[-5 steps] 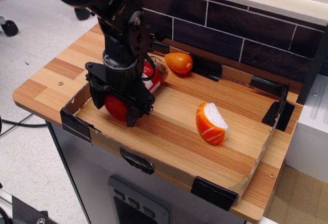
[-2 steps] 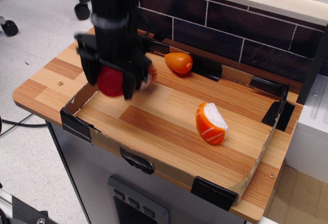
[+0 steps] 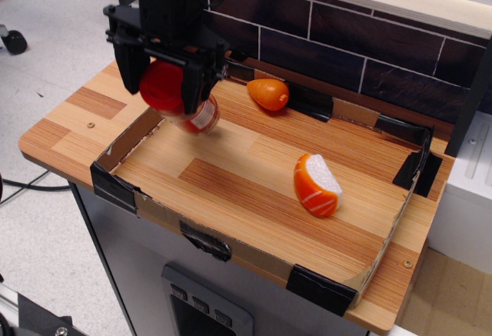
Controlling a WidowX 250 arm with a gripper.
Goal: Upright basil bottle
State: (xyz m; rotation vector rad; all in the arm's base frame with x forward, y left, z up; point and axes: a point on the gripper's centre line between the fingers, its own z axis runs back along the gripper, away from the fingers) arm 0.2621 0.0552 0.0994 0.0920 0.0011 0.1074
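My claw point(image 3: 164, 82) is clamped on the red cap of the basil bottle point(image 3: 184, 99), holding it above the surface point(image 3: 254, 190), body tilting downward, so it can swing upright.

one basil bottle point(image 3: 184, 98), two toys point(image 3: 317, 185) – three

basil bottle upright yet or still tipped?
Tipped. The basil bottle hangs off the tray floor, clamped at its red cap by the gripper, cap toward the camera, body angled down behind it.
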